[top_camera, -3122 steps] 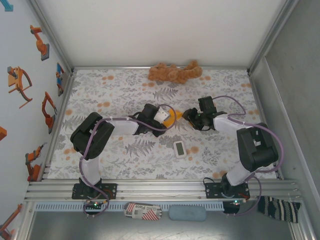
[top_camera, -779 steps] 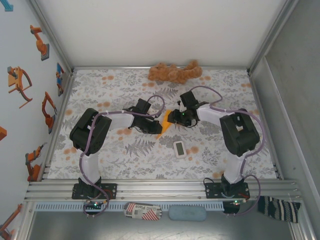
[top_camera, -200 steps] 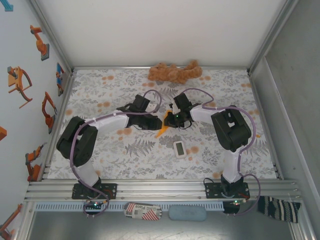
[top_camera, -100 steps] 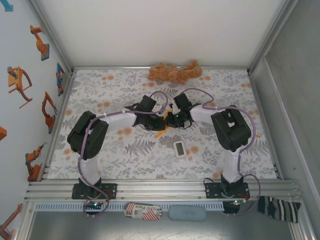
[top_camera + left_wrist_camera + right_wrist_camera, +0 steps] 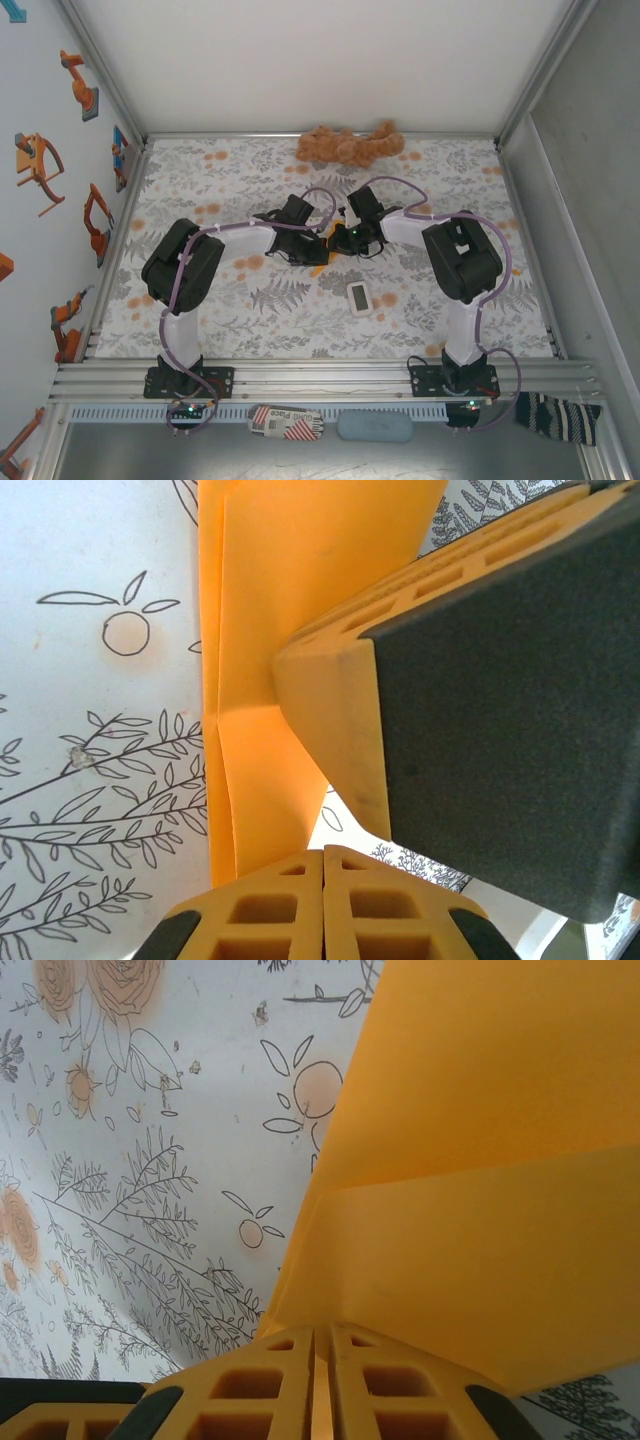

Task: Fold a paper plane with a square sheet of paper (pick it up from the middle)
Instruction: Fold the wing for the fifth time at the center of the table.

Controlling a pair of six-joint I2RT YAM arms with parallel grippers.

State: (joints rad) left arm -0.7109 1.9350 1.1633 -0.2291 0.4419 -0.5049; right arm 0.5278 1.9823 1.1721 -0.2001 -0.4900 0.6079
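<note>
Where the 2 arms are bolted at the near edge of the table (image 5: pixel 200 190), both reach away toward its middle. Just beyond the bases and a little right of centre lies a small white device (image 5: pixel 359 297), flat on the patterned cloth and apart from both arms.

Farther out, the left gripper (image 5: pixel 318 243) and the right gripper (image 5: pixel 340 238) meet tip to tip. Between them is the sheet of paper (image 5: pixel 250 600), orange and already creased into overlapping layers. In the left wrist view the left gripper's 2 fingers are pressed together, and the paper runs down to their tips; I cannot tell whether a layer is caught there. A bulky orange finger (image 5: pixel 480 710) with a black pad crosses over the paper from the right. In the right wrist view the right gripper's fingers are slightly apart over the paper, which fans out from them above the cloth.

A brown plush toy (image 5: pixel 350 145) lies at the far edge.
</note>
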